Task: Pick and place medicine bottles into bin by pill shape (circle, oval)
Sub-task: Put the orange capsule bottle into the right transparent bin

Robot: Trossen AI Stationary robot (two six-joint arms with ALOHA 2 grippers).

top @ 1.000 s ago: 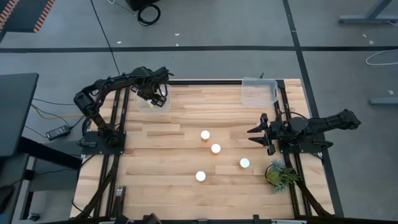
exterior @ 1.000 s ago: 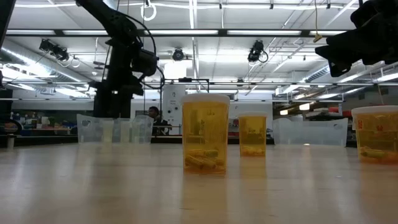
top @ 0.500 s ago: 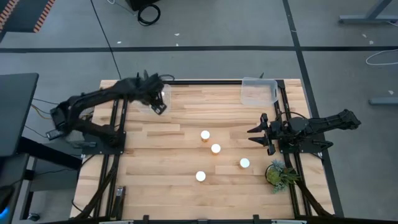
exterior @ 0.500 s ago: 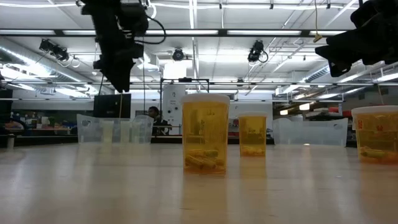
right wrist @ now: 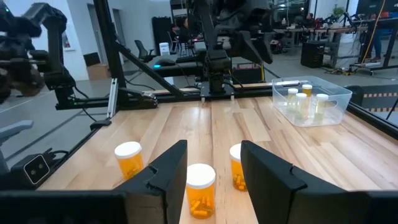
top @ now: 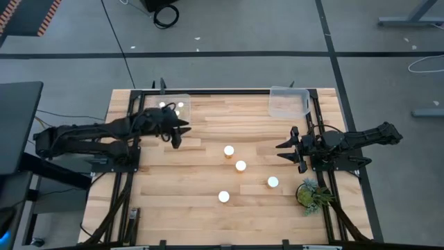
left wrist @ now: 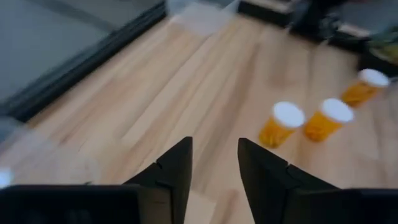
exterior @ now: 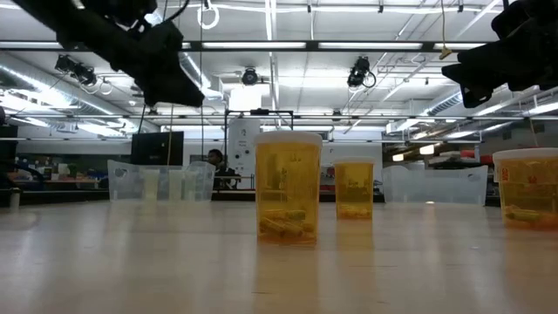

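We count four medicine bottles standing on the wooden plank table (top: 173, 187), amber cylinders with round white caps: one (top: 229, 151) near the centre, one (top: 241, 166) just toward four o'clock of it, one (top: 273, 182) farther that way, one (top: 223, 197) toward six o'clock. Three more white caps (top: 171, 107) show inside the clear plastic bin (top: 182, 98) at the ten o'clock corner, while a second clear bin (top: 288, 102) sits toward one o'clock. The left gripper (top: 175, 134) hangs partly open and empty just beside the first bin; the right gripper (top: 286, 151) is partly open, holding nothing, at three o'clock near a green plant (top: 310, 194).
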